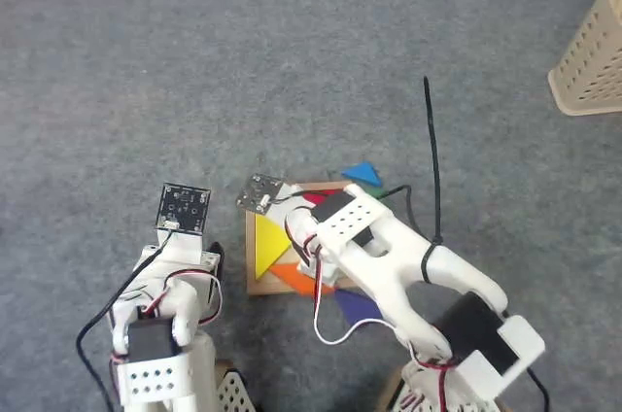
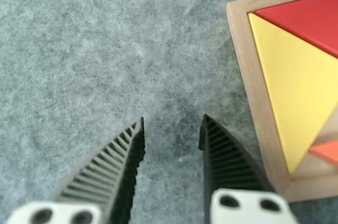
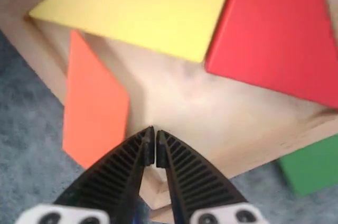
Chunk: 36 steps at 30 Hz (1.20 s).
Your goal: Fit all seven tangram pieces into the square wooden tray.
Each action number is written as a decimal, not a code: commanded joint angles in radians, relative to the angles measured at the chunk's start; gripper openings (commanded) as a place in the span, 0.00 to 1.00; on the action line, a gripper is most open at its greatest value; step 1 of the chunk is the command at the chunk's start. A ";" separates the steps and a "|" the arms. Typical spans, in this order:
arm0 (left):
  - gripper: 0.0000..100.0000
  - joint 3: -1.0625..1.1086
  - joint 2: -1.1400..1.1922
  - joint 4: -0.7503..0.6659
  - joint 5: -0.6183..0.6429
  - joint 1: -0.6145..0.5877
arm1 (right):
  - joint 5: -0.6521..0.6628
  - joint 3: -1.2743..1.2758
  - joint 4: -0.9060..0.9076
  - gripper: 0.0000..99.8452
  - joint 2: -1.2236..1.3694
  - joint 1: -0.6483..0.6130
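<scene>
The square wooden tray (image 1: 251, 255) lies at the table's middle front. In it are a yellow triangle (image 1: 270, 240) and a red triangle (image 1: 316, 198). An orange piece (image 3: 95, 105) lies tilted across the tray's rim, half on the carpet. My right gripper (image 3: 154, 131) is shut on nothing, its tips just above the bare tray floor (image 3: 200, 108) beside the orange piece. My left gripper (image 2: 171, 129) stands open over carpet, just off the tray's corner (image 2: 243, 49). Outside the tray lie a blue triangle (image 1: 362, 174), a green piece (image 3: 311, 166) and a purple piece (image 1: 358, 307).
A cream perforated basket (image 1: 593, 52) stands at the far right edge. A black cable (image 1: 432, 159) rises over the right arm (image 1: 389, 257). Grey carpet spreads open to the back and left.
</scene>
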 commanded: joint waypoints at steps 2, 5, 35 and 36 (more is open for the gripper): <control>0.17 -0.012 -0.006 0.005 -0.005 0.002 | -0.057 -0.057 -0.018 0.01 -0.094 0.025; 0.17 -0.012 -0.006 0.005 -0.005 0.002 | -0.094 -0.044 -0.002 0.01 -0.197 0.054; 0.17 -0.012 -0.006 0.005 -0.005 0.002 | -0.003 -0.020 -0.047 0.01 -0.010 -0.108; 0.17 -0.012 -0.006 0.005 -0.005 0.002 | -0.009 -0.025 -0.047 0.01 -0.007 -0.113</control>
